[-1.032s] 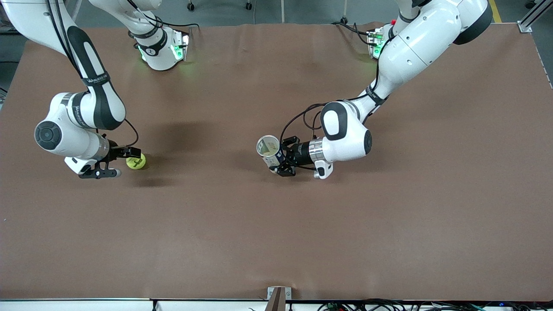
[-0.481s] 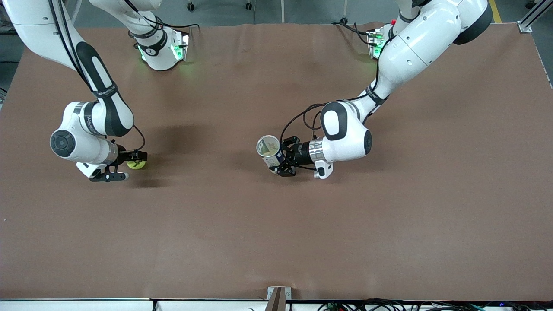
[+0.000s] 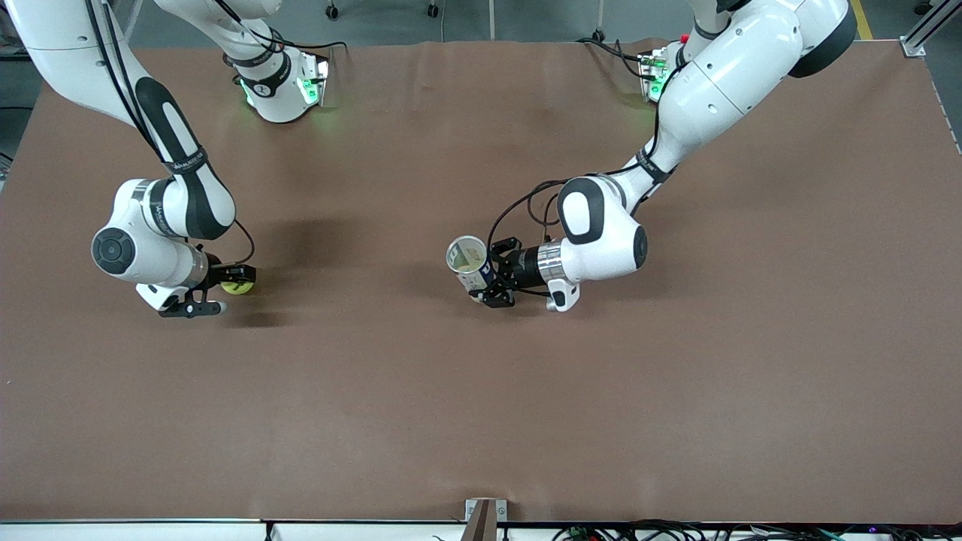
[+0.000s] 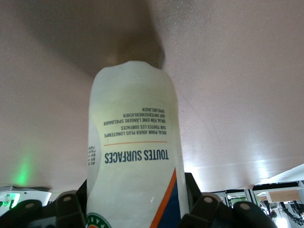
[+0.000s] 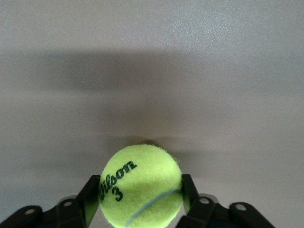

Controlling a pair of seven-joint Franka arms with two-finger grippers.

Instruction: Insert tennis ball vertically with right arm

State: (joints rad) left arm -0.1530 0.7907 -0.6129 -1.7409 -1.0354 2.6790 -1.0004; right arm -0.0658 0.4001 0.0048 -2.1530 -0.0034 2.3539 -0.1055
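Note:
The yellow-green tennis ball (image 3: 239, 285) lies on the brown table toward the right arm's end. My right gripper (image 3: 230, 281) reaches down from above, low over the table, and is shut on the tennis ball (image 5: 141, 185). One black finger (image 5: 91, 195) presses on each side of it. Near the table's middle stands a white ball can (image 3: 467, 259), upright with its open mouth up. My left gripper (image 3: 488, 282) is shut on the can's side. In the left wrist view the can (image 4: 133, 156) fills the space between the fingers (image 4: 70, 209).
The brown table (image 3: 481, 406) is bare around both grippers. The two arm bases (image 3: 278, 90) with green lights stand at the edge farthest from the front camera. Cables run along the nearest edge.
The right arm moved straight down to the ball and its fingers closed on it. The ball stayed in place. The left arm and the can have not moved.

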